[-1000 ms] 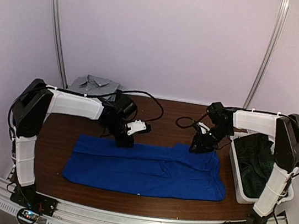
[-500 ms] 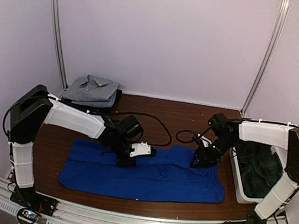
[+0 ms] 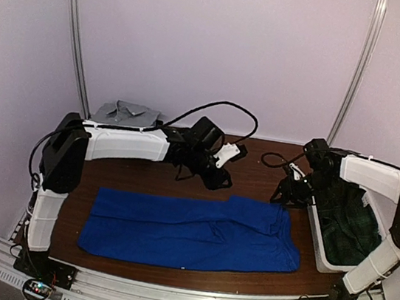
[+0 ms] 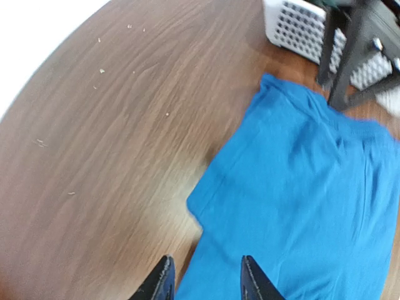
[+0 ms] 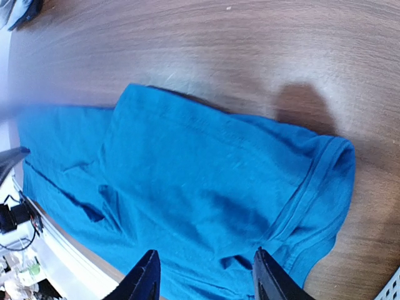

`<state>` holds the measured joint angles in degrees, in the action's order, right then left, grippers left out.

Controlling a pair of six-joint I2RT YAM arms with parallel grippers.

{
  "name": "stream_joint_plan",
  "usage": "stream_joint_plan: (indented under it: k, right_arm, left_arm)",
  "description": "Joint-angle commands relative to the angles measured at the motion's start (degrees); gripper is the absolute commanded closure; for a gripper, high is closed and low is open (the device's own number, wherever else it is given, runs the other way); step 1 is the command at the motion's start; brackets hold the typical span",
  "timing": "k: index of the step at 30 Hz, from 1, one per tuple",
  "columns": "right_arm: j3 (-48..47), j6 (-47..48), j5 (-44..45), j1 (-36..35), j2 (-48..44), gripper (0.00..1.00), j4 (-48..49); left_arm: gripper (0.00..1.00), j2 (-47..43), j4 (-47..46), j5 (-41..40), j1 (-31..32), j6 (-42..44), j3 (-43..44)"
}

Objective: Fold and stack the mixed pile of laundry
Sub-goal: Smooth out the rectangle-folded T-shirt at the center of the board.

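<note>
While my left gripper (image 4: 205,276) and right gripper (image 5: 206,275) hang apart, empty, the royal-blue piece (image 3: 196,228) lies flat beneath both. Risk: pinching one layer only, which would drag the fold crooked.

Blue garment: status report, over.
Left pincer open, empty; right pincer open, empty. Blue garment flat on table. Grey shirt far left, dark green piece in white bin; nothing in the way.
</note>
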<state>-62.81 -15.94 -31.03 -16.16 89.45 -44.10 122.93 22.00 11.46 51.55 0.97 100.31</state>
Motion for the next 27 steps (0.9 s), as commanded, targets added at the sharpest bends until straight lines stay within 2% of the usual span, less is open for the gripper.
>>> stream_joint_plan:
  k: [1,7,12,22,27]
  right_arm:
    - [-2.0,-2.5,3.0,1.6,3.6,0.49,3.0]
    - [-2.5,-2.2,3.0,2.3,8.6,0.52,5.6]
    - [-1.5,-2.4,3.8,2.8,11.2,0.53,6.9]
    - [-1.6,-3.1,6.5,3.2,13.9,0.5,8.0]
    - [-3.8,-3.0,5.7,3.2,16.7,0.54,8.4]
  left_arm:
    - [0.63,6.4,-0.3,5.5,-0.9,-14.8,3.5]
    - [0.64,10.7,-2.1,6.2,-1.6,-20.4,4.7]
    - [0.64,13.3,-1.3,6.1,-1.7,-21.2,6.9]
    - [0.61,17.4,-1.4,8.0,-1.8,-22.8,11.2]
    - [0.6,19.6,-2.3,9.0,-2.1,-25.0,12.7]
